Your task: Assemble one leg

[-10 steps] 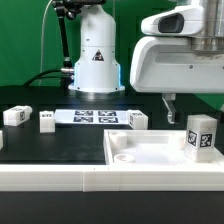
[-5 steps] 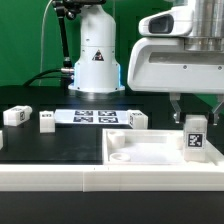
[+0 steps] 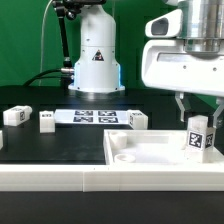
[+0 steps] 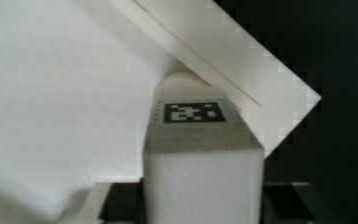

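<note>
A white leg with a black-and-white tag stands upright at the exterior view's right corner of the large white tabletop. My gripper hangs just above it, one finger on each side of the leg's top. In the wrist view the leg fills the middle between the jaws of my gripper. The gripper is closed on the leg. The tabletop's corner lies beneath.
Three more white legs lie on the black table: one at the exterior view's left, one beside it, one behind the tabletop. The marker board lies between them. The arm's base stands behind.
My gripper has shifted toward the exterior view's right and turned, so both fingers now flank the leg. The leg's tagged face has turned a little.
</note>
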{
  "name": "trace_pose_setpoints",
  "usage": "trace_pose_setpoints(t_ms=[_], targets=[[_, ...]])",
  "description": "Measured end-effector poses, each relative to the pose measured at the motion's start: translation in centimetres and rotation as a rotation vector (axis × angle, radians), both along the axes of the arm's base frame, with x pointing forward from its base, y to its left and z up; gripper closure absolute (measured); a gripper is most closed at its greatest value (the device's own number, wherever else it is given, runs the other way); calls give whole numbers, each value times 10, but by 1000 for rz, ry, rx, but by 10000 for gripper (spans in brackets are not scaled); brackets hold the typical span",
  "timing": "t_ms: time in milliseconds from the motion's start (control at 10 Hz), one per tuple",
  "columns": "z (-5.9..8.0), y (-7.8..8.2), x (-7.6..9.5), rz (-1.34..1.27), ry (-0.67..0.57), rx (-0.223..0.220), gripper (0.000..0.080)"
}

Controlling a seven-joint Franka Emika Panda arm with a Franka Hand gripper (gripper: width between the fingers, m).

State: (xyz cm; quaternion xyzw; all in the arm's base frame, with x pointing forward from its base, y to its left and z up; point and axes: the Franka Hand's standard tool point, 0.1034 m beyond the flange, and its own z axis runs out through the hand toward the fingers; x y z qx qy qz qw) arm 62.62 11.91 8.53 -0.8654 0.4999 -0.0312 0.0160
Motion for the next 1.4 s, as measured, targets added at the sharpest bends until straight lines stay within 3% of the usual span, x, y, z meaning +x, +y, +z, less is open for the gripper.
trace_pose_setpoints(t_ms=[500, 600, 700, 800, 900, 1400], targets=[[-1, -8, 0, -185, 6, 35, 509], [-1, -8, 0, -151, 5, 32, 326], [0, -8, 2, -84, -6, 28, 326], [0, -6, 2, 25, -8, 20, 191], [0, -4, 1, 110, -8, 15, 162], [4, 0, 3, 712, 6, -35, 151]])
